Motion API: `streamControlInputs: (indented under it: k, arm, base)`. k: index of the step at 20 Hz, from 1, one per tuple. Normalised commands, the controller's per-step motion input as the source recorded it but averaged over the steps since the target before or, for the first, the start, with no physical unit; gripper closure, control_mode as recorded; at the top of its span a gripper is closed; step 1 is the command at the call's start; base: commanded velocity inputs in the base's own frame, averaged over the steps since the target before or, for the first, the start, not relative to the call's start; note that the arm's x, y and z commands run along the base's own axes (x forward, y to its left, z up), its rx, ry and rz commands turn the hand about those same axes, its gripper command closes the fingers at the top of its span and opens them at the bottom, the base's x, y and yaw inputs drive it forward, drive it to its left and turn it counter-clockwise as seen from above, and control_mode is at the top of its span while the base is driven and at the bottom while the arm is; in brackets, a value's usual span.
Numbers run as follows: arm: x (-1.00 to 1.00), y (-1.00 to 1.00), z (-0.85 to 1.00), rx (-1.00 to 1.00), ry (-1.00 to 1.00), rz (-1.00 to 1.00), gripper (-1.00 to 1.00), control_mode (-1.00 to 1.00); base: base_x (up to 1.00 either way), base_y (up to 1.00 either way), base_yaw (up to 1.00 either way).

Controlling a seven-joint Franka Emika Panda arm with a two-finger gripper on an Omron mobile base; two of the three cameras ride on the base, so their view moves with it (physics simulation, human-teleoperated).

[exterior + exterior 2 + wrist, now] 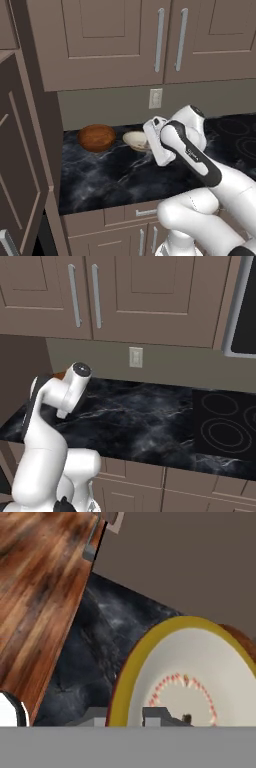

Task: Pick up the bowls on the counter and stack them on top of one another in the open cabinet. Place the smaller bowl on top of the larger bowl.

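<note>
The two-finger gripper [125, 716] is closed narrowly on the rim of the smaller bowl [200, 687], a shallow round dish with a cream-white inside, a ring of small red marks and a yellowish-brown rim; one grey fingertip [155, 714] sits inside the rim and the other just outside it. In the left base view the white hand stands at the right edge of that smaller bowl [135, 140], which is at the back of the black marble-look counter [110, 175] with grey-white veins. Just beside it to the left, apart from it, sits the larger bowl [96, 137], deep, round, reddish-brown and wooden. On the wall above the bowls is a white outlet plate [155, 98], and above that hang panelled taupe upper cabinets [115, 35] with paired silver bar handles. In the right base view a black cooktop [225, 426] with ring markings lies in the counter well to the right of the arm.
</note>
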Motion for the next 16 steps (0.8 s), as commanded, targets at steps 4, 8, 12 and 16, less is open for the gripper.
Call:
streamControlInputs:
  k: [4,8,12,16]
  arm:
    - [-0.26,0.1,0.29,-0.09,-0.16,0.28,1.0,-1.0]
    - [-0.43,0.04,0.21,-0.1,-0.27,0.19,1.0,-1.0]
    - [-0.53,0.02,0.0,-0.05,-0.26,0.1,1.0,-1.0]
    - [-0.08,0.0,0.0,0.01,-0.05,0.01,1.0,-1.0]
  base:
    - [0.0,0.0,0.0]
    - [0.0,0.0,0.0]
    - [0.0,0.0,0.0]
    - [0.0,0.0,0.0]
